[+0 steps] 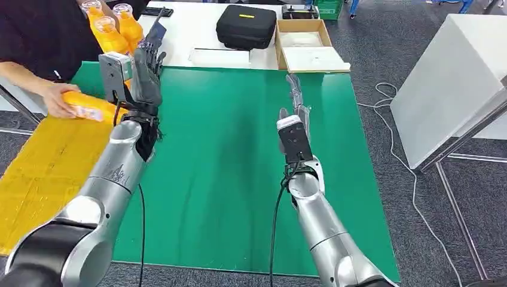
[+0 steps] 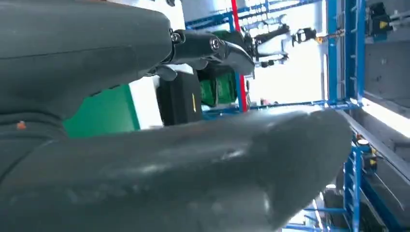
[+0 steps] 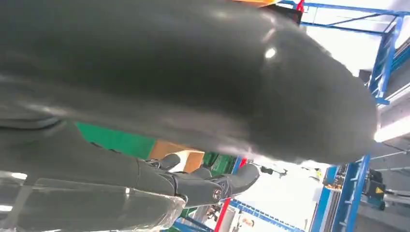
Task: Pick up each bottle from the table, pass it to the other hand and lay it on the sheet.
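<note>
Well apart, bottle [image 1: 89,106] and right hand [image 1: 297,107].

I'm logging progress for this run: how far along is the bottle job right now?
Done: one orange bottle lies on the yellow sheet, under a person's hand. In hand: nothing; the left hand and right hand are both raised and empty. Left: three bottles standing near the person.
</note>
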`<state>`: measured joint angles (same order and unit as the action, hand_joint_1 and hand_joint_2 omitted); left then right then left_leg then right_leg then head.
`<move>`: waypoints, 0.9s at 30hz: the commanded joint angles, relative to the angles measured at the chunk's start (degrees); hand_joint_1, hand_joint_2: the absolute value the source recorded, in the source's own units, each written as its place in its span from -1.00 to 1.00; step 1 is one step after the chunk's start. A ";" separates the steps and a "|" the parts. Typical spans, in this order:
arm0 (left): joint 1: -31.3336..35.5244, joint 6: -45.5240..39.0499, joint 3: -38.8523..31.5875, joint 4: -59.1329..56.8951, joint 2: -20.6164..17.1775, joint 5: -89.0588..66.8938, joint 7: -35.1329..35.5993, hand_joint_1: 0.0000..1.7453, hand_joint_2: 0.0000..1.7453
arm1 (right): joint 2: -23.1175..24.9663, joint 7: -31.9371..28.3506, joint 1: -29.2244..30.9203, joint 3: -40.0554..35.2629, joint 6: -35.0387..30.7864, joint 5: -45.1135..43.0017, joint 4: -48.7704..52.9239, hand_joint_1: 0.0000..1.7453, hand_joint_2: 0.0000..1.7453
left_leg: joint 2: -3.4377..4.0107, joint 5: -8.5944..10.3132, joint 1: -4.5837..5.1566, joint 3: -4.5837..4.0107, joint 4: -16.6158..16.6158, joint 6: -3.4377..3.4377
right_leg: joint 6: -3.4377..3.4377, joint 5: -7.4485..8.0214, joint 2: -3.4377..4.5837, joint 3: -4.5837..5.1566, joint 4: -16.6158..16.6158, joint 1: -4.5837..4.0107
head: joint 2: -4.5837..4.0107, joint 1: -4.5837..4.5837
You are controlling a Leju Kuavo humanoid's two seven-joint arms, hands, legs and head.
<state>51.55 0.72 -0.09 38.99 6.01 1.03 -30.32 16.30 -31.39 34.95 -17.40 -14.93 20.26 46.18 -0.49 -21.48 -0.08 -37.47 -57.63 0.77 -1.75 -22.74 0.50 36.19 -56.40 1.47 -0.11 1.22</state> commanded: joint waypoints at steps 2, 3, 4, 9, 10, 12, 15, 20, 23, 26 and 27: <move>5.25 -1.20 3.62 -6.14 2.02 -0.28 0.70 -1.00 -1.00 | 0.48 0.39 3.93 0.71 -0.64 -1.02 -3.14 -1.00 -1.00 | -0.14 -0.12 -0.08 0.19 -0.11 -0.08 | 0.16 -0.16 -0.23 -0.27 -0.05 -0.11 | 0.00 0.00; 5.25 -1.20 3.62 -6.14 2.02 -0.28 0.70 -1.00 -1.00 | 0.48 0.39 3.93 0.71 -0.64 -1.02 -3.14 -1.00 -1.00 | -0.10 -0.08 -0.05 0.15 -0.07 -0.06 | 0.12 -0.11 -0.17 -0.21 -0.03 -0.07 | 0.00 0.00; 5.23 -1.15 3.62 -6.18 1.91 -0.29 0.69 -1.00 -1.00 | 0.43 0.39 3.84 0.69 -0.61 -1.02 -3.16 -1.00 -1.00 | -0.06 -0.04 -0.03 0.09 -0.03 -0.04 | 0.09 -0.06 -0.12 -0.14 0.00 -0.05 | 0.00 0.02; 5.18 -1.12 3.62 -6.22 1.82 -0.30 0.69 -1.00 -1.00 | 0.39 0.39 3.78 0.68 -0.59 -1.02 -3.18 -1.00 -1.00 | -0.05 -0.10 -0.04 0.19 -0.05 -0.06 | 0.12 -0.11 -0.12 -0.24 -0.01 -0.06 | 0.00 0.00; 5.18 -1.12 3.62 -6.22 1.82 -0.30 0.69 -1.00 -1.00 | 0.39 0.39 3.78 0.68 -0.59 -1.02 -3.18 -1.00 -1.00 | -0.06 -0.16 -0.05 0.29 -0.09 -0.09 | 0.17 -0.18 -0.14 -0.35 -0.05 -0.09 | 0.00 0.00; 6.09 -0.95 4.56 -7.82 2.12 -0.66 1.12 -1.00 -1.00 | 0.63 0.65 4.05 0.36 -0.51 -1.85 -2.83 -1.00 -1.00 | -0.07 -0.14 -0.06 0.26 -0.09 -0.09 | 0.17 -0.16 -0.15 -0.32 -0.04 -0.09 | 0.00 0.02; 6.54 0.71 6.17 -9.85 1.85 -1.16 1.09 -1.00 -1.00 | 1.31 0.69 4.28 -0.13 -2.35 -3.13 -2.92 -1.00 -1.00 | -0.04 -0.04 -0.02 0.07 -0.03 -0.05 | 0.09 -0.05 -0.09 -0.11 -0.01 -0.05 | 0.00 0.00; 6.04 1.83 7.15 -10.31 1.06 -1.59 0.17 -1.00 -1.00 | 1.50 0.61 4.13 -1.06 -1.63 -4.70 -2.01 -1.00 -1.00 | 0.06 -0.18 -0.06 0.33 -0.09 -0.09 | 0.18 -0.15 -0.03 -0.36 -0.02 -0.10 | 0.00 0.02; 5.94 2.08 7.20 -10.18 0.79 -1.53 0.17 -1.00 -1.00 | 1.52 0.95 3.80 -1.32 -1.18 -5.08 -0.89 -1.00 -1.00 | 0.02 -0.15 -0.05 0.27 -0.06 -0.08 | 0.16 -0.14 -0.06 -0.31 -0.01 -0.08 | 0.00 0.02; 5.57 2.92 7.35 -9.98 0.95 -1.40 0.46 -1.00 -1.00 | 1.22 1.70 3.37 -1.56 -1.25 -5.32 0.20 -1.00 -1.00 | 0.04 -0.20 -0.05 0.35 -0.09 -0.09 | 0.19 -0.18 -0.05 -0.39 -0.04 -0.10 | 0.00 0.02; 5.55 3.13 7.35 -10.08 1.13 -1.33 0.51 -1.00 -1.00 | 1.02 1.80 3.19 -1.53 -1.33 -5.41 0.55 -1.00 -1.00 | 0.02 -0.10 -0.03 0.19 -0.03 -0.07 | 0.13 -0.10 -0.04 -0.22 -0.01 -0.06 | 0.00 0.00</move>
